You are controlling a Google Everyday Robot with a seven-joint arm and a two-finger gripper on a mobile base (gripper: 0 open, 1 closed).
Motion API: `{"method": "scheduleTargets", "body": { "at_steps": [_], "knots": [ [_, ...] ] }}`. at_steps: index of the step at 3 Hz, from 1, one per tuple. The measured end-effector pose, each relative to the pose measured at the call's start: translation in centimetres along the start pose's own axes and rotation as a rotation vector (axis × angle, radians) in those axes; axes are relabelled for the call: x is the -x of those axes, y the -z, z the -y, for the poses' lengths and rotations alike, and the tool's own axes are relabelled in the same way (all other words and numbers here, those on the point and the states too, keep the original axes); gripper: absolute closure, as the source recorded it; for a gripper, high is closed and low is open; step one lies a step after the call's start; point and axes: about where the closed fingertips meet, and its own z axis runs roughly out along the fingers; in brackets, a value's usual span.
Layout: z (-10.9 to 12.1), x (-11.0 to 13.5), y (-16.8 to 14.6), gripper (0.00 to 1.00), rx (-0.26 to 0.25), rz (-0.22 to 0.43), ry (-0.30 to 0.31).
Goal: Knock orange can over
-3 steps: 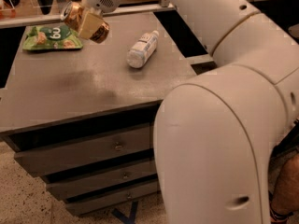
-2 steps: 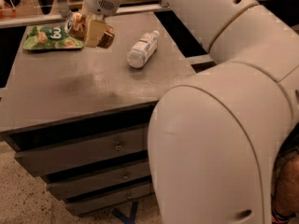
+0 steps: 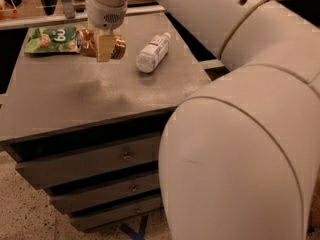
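The orange can (image 3: pixel 118 46) is tipped nearly onto its side at the back left of the grey table top (image 3: pixel 75 101), with its silver rim pointing left towards the green bag. My gripper (image 3: pixel 103 44) comes down from the white wrist above and sits right at the can's middle, covering part of it. The can hangs in my closed gripper, clear of the table.
A green snack bag (image 3: pixel 50 38) lies at the back left corner. A clear plastic bottle with a white label (image 3: pixel 152 52) lies on its side to the right of the can. My large white arm (image 3: pixel 240 144) fills the right side. Drawers (image 3: pixel 100 159) are under the table top.
My gripper has moved to the right and a little forward, away from the green bag. The orange can has moved with it and now is more on its side.
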Motion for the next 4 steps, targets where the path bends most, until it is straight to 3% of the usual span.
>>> {"method": "scheduleTargets", "body": {
  "at_steps": [2,4],
  "knots": [
    [-1.5,0.3,-3.7,1.00,0.040,-0.050,0.041],
    [-2.3,0.0,-6.0,1.00,0.063,-0.077,0.042]
  ]
}}
